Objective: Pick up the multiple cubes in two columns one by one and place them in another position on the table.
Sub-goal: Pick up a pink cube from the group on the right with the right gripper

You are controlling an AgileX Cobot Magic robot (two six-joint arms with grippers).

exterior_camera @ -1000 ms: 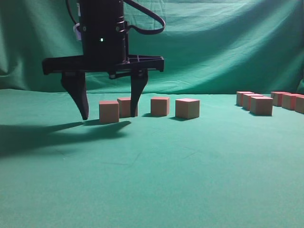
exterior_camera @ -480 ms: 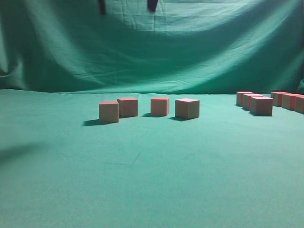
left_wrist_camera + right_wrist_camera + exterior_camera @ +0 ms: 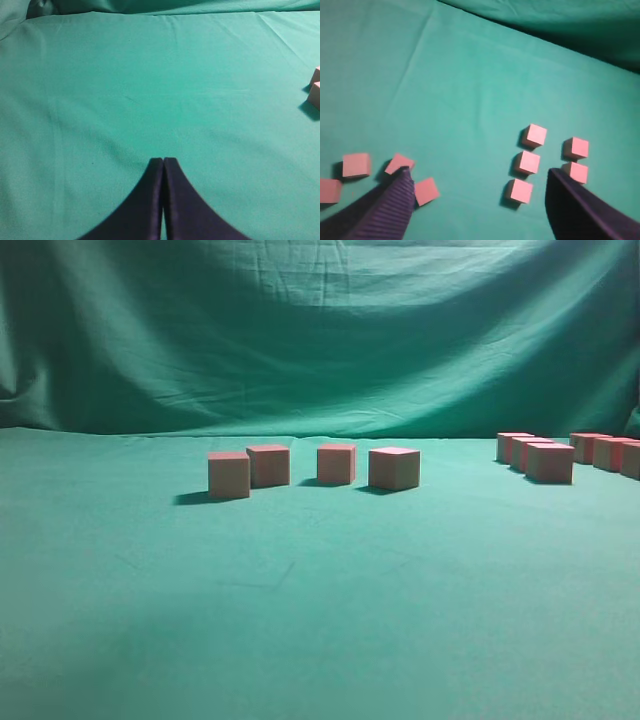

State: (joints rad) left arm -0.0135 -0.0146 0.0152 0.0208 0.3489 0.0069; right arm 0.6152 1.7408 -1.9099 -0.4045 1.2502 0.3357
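Pink-topped wooden cubes lie on the green cloth. Four loose ones stand centre-left in the exterior view: (image 3: 229, 475), (image 3: 268, 465), (image 3: 336, 463), (image 3: 394, 468). Two columns of cubes (image 3: 547, 462) (image 3: 612, 453) stand at the far right. No gripper shows in that view. My right gripper (image 3: 479, 175) is open and empty, high above the table; the loose cubes (image 3: 426, 191) lie by its left finger and the columns (image 3: 527, 162) (image 3: 576, 148) by its right finger. My left gripper (image 3: 163, 161) is shut and empty over bare cloth.
A green cloth backdrop (image 3: 320, 340) hangs behind the table. Two cubes (image 3: 315, 94) show at the right edge of the left wrist view. Bare cloth (image 3: 300, 620) fills the front of the table.
An open gripper that stood around the leftmost loose cube has risen out of the exterior view. The cube stays on the cloth.
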